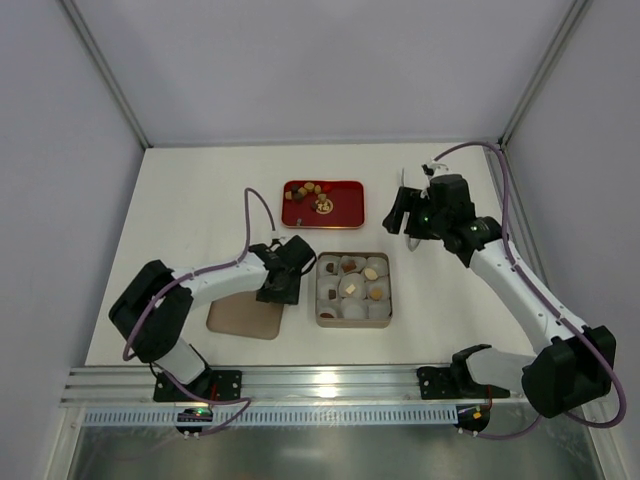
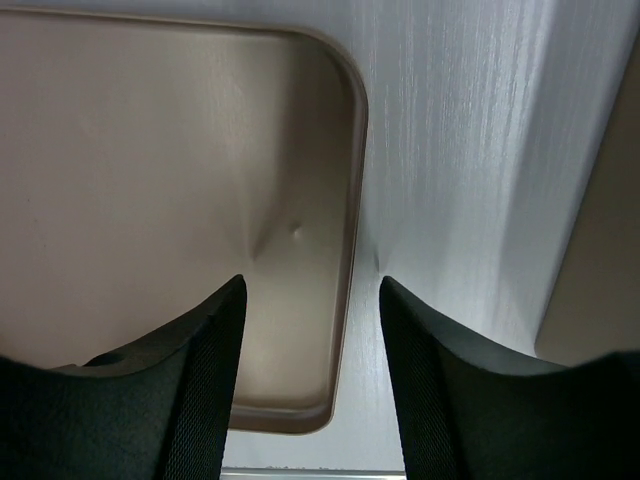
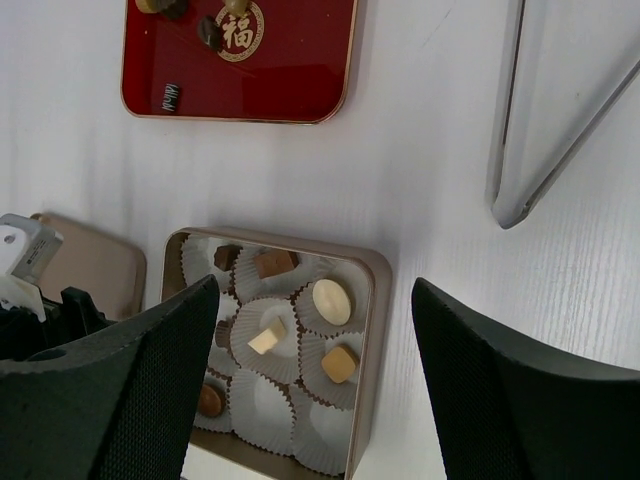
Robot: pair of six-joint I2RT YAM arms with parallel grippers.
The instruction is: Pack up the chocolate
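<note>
White table (image 1: 180, 200) bears red tray (image 1: 346, 211), tan box (image 1: 354, 255), flat lid (image 1: 240, 318).

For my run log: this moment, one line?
left gripper open over flat tan lid | right gripper open, empty | tan square box part-filled | chocolates on red tray

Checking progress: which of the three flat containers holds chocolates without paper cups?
The red tray at the far side: its chocolates lie loose. The gold box seats them in white paper cups; the tan lid holds none.

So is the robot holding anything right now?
Nothing is held. The left gripper has its open jaws either side of the tan lid's edge without pinching it, and the right gripper is open and empty.
</note>
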